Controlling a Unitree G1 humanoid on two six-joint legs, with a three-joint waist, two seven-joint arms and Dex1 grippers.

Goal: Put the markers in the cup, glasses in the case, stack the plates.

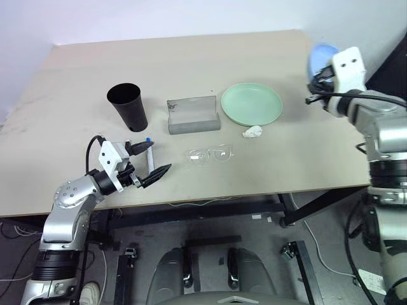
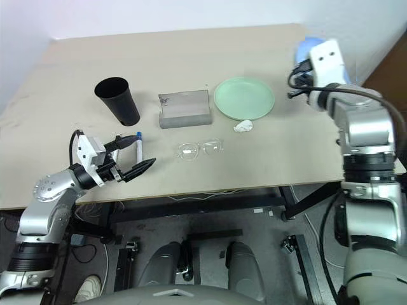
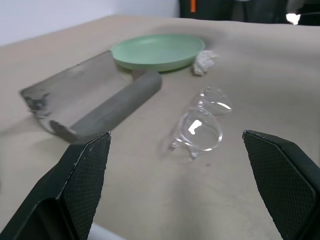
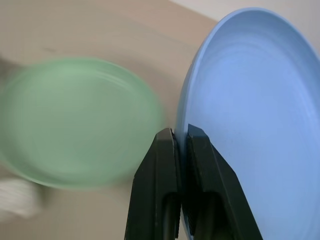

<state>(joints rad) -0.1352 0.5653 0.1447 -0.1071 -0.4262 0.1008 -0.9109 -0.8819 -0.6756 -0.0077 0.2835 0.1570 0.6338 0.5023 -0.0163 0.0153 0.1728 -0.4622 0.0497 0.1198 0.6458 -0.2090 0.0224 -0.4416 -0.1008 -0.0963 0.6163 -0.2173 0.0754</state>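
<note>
Nearest the robot, the left hand (image 1: 151, 173) hangs just over the front edge of the counter (image 1: 63, 82), its fingers spread wide and holding nothing, aimed across the surface toward the glasses (image 1: 210, 154). Just behind that hand lies a marker (image 1: 150, 152) with a blue cap, its long axis running front to back, cap end away from the robot. It looks light and stiff, best pinched across the middle of its barrel. A second marker cannot be made out.

The glasses rest mid-counter with the frame running left to right. They are clear, thin and probably springy and slick, so a gentle hold at the bridge would be safest.

Behind them the case (image 1: 193, 114) lies open, lid raised, long axis left to right. The cup (image 1: 128, 106) stands upright to its left, mouth up. To the right of the case sits the green plate (image 1: 252, 103), flat, with a crumpled white wad (image 1: 253, 131) just in front of it.

Farthest right, the right hand (image 4: 179, 137) is clamped tight on the rim of the blue plate (image 4: 250, 100), held on edge above the counter. The plate seems light and rigid but smooth, so a rim pinch may let it swing
</note>
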